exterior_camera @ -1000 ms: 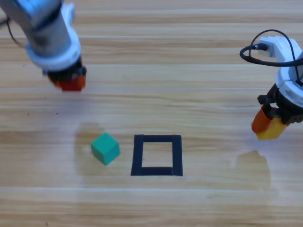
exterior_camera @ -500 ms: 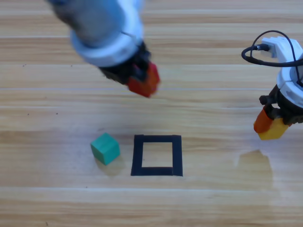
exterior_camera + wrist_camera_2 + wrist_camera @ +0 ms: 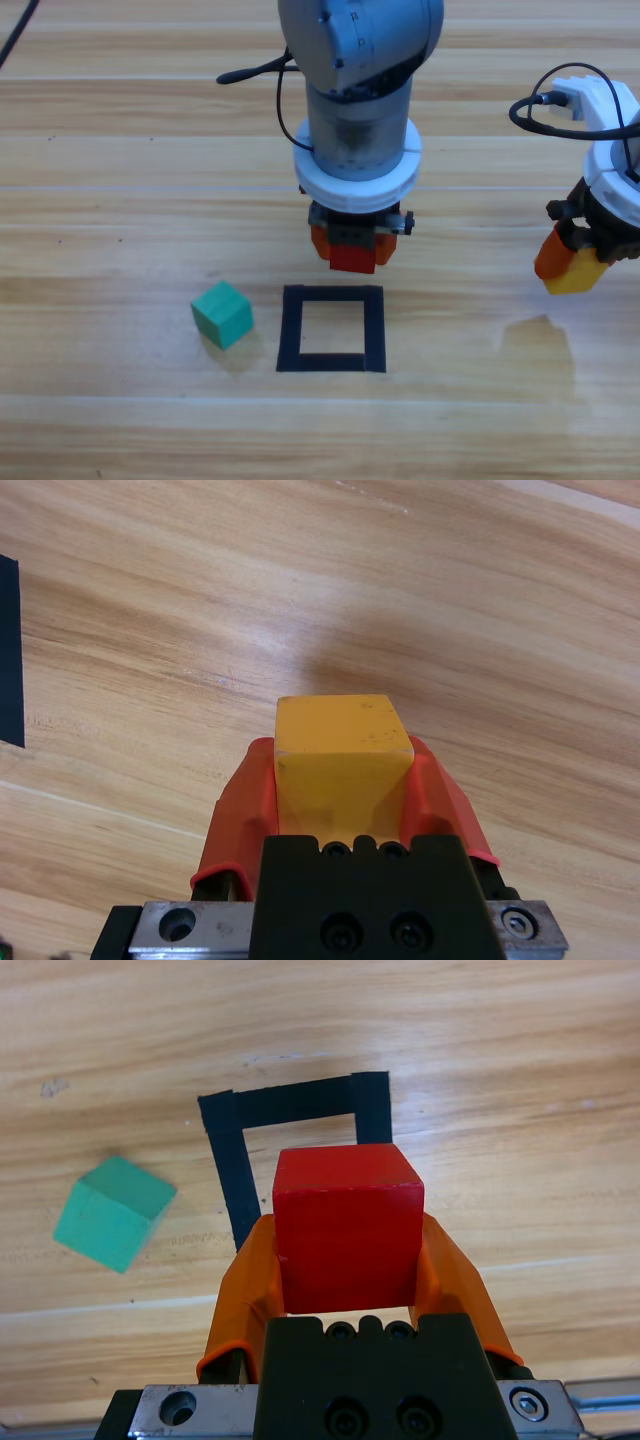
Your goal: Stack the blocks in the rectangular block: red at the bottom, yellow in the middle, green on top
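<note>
Swinging in from the upper left, the left gripper [image 3: 352, 252] now hangs just above the far edge of the rectangular block [image 3: 331, 328], clamping the red cube [image 3: 347, 1226] squarely. Unmoved, the right gripper [image 3: 570, 268] grips the yellow cube [image 3: 342, 760]. On the worktop [image 3: 120, 420], the green cube [image 3: 222, 313] sits skewed, left of the outline.

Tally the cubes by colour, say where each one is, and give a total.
Red cube: 1, clamped in the left gripper just above the tape square
Yellow cube: 1, clamped in the right gripper at the right edge
Green cube: 1, on the table left of the square
Total: 3 cubes
</note>
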`<state>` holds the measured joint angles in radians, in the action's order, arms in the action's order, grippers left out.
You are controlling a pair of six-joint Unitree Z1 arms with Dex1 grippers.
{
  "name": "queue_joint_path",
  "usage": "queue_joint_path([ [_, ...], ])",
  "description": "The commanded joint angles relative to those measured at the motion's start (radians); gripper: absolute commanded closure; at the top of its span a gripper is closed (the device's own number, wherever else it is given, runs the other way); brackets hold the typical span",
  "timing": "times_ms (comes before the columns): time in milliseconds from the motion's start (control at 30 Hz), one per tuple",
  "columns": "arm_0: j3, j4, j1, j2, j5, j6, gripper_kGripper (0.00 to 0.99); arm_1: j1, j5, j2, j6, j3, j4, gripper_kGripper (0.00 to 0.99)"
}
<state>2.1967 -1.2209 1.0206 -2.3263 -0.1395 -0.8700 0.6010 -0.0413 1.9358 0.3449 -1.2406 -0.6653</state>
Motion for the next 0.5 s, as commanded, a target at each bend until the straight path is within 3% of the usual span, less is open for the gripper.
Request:
queue_joint_path([
  [33, -0.046, -0.009, 0.013, -0.005, -0.023, -0.112, 0.962, -0.021, -0.014, 0.005, 0.005, 0.017, 0.033, 0.99],
  [133, -0.103, 0.02, 0.015, -0.002, -0.026, -0.149, 0.962, -0.021, -0.014, 0.005, 0.003, 0.02, 0.038, 0.99],
  [333, -0.379, 0.258, 0.015, 0.087, -0.017, -0.112, 0.949, -0.02, -0.012, 0.005, 0.0, 0.021, 0.041, 0.99],
  [500, -0.403, 0.274, 0.015, 0.093, -0.018, -0.099, 0.947, -0.018, -0.008, 0.005, -0.003, 0.023, 0.041, 0.99],
])
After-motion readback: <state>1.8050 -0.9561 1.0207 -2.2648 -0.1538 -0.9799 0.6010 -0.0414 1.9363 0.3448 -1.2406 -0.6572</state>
